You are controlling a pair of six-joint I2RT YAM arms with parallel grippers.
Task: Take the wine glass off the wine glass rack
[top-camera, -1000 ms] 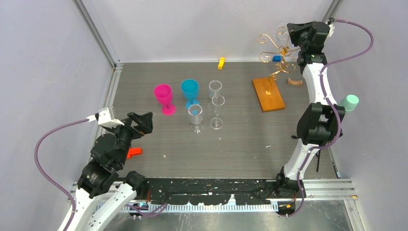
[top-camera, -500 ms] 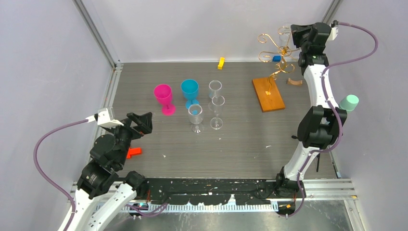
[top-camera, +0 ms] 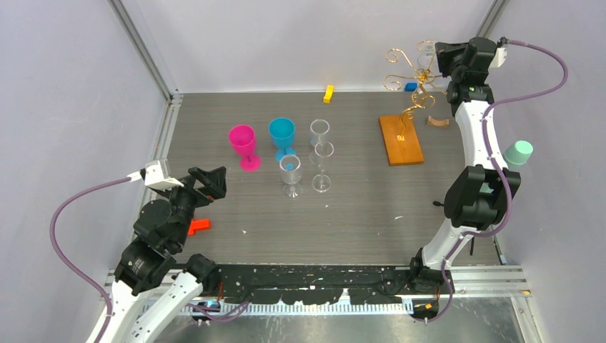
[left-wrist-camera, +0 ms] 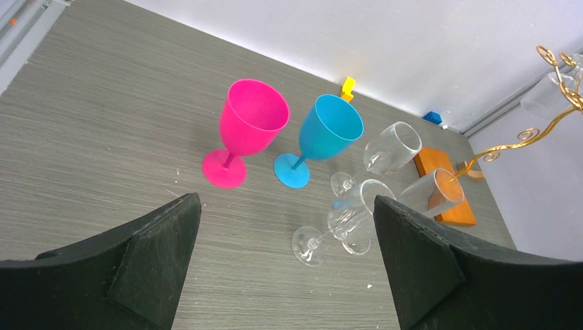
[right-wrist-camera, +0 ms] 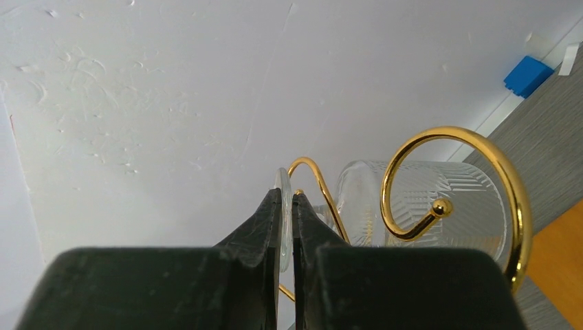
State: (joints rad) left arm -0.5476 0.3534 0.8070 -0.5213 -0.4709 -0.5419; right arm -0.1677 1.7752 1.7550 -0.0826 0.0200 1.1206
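Observation:
The wine glass rack (top-camera: 413,107) is gold wire with curled arms on an orange-brown base (top-camera: 401,139), at the back right. A clear ribbed wine glass (top-camera: 426,50) is at its top. My right gripper (top-camera: 441,56) is raised beside it. In the right wrist view my right gripper (right-wrist-camera: 287,199) is shut on the glass's thin foot. The glass bowl (right-wrist-camera: 447,206) shows behind a gold spiral (right-wrist-camera: 510,180). My left gripper (top-camera: 211,182) is open and empty over the near left; in the left wrist view it (left-wrist-camera: 285,254) is wide apart.
A pink goblet (top-camera: 243,143), a blue goblet (top-camera: 281,134) and three clear glasses (top-camera: 319,132) (top-camera: 324,161) (top-camera: 290,171) stand mid-table. Small blocks lie about: yellow (top-camera: 329,93), blue (top-camera: 410,86), orange (top-camera: 199,226), brown (top-camera: 437,121). A mint cup (top-camera: 518,152) is right of the table.
My right gripper has moved a little right with the glass foot in it, and the rack has shifted slightly right with it. The left arm has not moved.

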